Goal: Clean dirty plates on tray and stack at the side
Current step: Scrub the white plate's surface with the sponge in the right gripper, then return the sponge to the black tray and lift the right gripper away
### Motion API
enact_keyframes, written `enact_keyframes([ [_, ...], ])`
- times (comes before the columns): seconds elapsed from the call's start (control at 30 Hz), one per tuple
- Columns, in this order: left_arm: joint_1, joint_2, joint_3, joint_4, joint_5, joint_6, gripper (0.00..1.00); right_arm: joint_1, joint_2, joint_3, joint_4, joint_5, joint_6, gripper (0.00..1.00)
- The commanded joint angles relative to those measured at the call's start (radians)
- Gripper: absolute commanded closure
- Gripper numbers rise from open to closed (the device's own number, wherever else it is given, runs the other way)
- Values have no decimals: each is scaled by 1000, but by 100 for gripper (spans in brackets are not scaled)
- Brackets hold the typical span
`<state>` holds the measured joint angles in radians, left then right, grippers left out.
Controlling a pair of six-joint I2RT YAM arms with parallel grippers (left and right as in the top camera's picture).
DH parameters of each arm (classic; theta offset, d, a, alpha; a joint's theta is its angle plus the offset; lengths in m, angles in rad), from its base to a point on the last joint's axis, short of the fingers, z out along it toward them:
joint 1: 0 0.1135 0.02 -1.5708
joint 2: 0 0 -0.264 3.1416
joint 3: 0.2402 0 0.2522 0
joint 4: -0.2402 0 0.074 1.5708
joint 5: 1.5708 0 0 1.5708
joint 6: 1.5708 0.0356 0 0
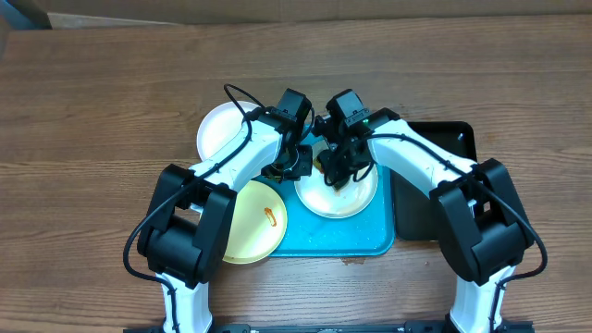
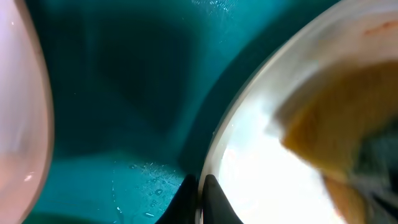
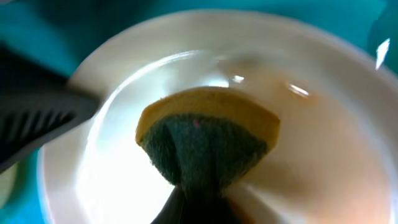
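Overhead, the tray [image 1: 370, 242] lies long-side left to right, a white plate [image 1: 356, 202] flat in its right half, left gripper [image 1: 296, 166] pinching that plate's rim, right gripper [image 1: 338, 172] clamped on a sponge [image 3: 205, 143] pressed to it.

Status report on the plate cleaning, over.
Left gripper shut on plate rim. Right gripper shut on sponge, on that plate. Yellow plate smeared. Nothing in the way.

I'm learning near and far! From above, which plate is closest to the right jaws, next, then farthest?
1. White plate on the turquoise tray, under the right gripper, jaws shut on a sponge.
2. Pale yellow plate, at the tray's left edge.
3. Other white plate, on the table, back left.
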<state>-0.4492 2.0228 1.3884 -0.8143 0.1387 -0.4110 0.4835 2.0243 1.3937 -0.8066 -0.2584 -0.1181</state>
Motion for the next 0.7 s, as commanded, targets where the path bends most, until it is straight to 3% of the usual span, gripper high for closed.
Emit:
enact_keyframes([
  [0.0, 4, 11, 18, 4, -8, 7, 96, -50, -62, 69, -68, -87, -48, 96],
  [0.37, 4, 11, 18, 3, -7, 7, 94, -358, -213, 78, -293, -75, -60, 96],
  [0.67, 3, 11, 18, 8, -7, 7, 89, -510, -212, -27, -245, 35, 44, 96],
])
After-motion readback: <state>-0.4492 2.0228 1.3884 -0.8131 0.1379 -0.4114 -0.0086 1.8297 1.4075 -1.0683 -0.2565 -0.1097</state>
